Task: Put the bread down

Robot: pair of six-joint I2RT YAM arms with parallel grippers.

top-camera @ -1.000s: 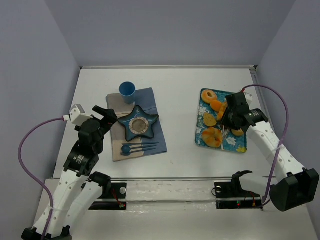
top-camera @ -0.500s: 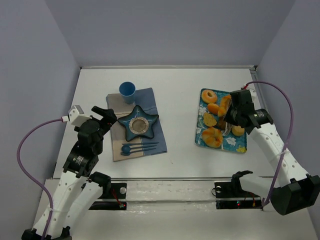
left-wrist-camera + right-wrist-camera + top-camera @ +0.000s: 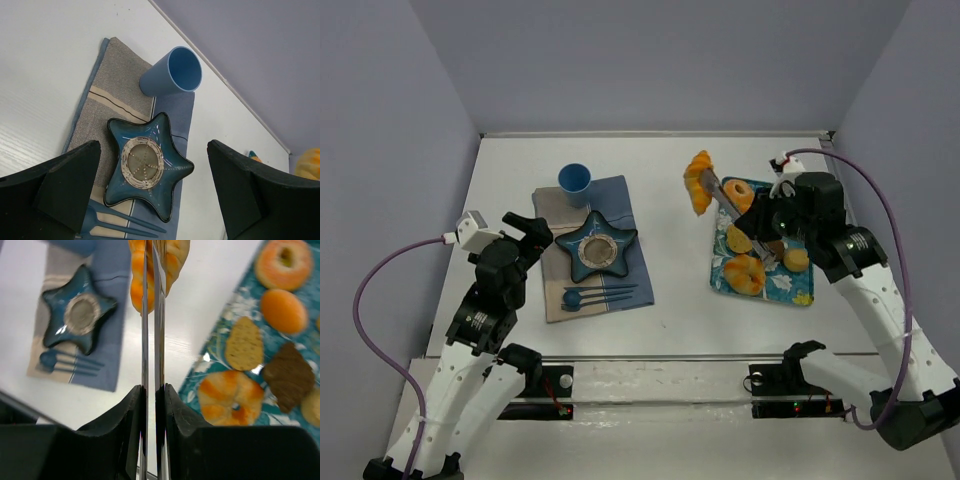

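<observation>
Seen from the top camera, the right gripper [image 3: 709,189] reached toward the upper middle of the frame, the metal tongs it held pressed together on an orange bread [image 3: 698,181]. The bread hung in the air above the bare white table [image 3: 670,300], just left of the patterned tray [image 3: 801,296] and well right of the star-shaped plate [image 3: 601,251]. Other pastries lay on the tray. At centre left the left gripper [image 3: 528,228] was near the edge of the grey-blue cloth [image 3: 618,193], its fingers apart and holding nothing. A blue cup [image 3: 574,180] stood at the cloth's upper end, and a blue fork [image 3: 605,292] lay below the plate.

In the left wrist view, the left gripper [image 3: 154,147] showed two dark fingers [image 3: 62,182] at the lower corners, spread wide and empty. Between them lay the star-shaped plate [image 3: 150,170] on the cloth [image 3: 106,95], with the cup [image 3: 178,70] above it. A sliver of the bread [image 3: 310,163] showed at the right edge.

In the right wrist view, the tongs in the right gripper [image 3: 152,270] ran up the centre of the frame, their arms nearly touching and clamping the bread [image 3: 174,260] at the top edge. The star-shaped plate [image 3: 80,315] and fork [image 3: 70,365] sat at the left, the tray [image 3: 212,362] with a ring doughnut [image 3: 283,262] and a bagel [image 3: 234,396] at the right.
</observation>
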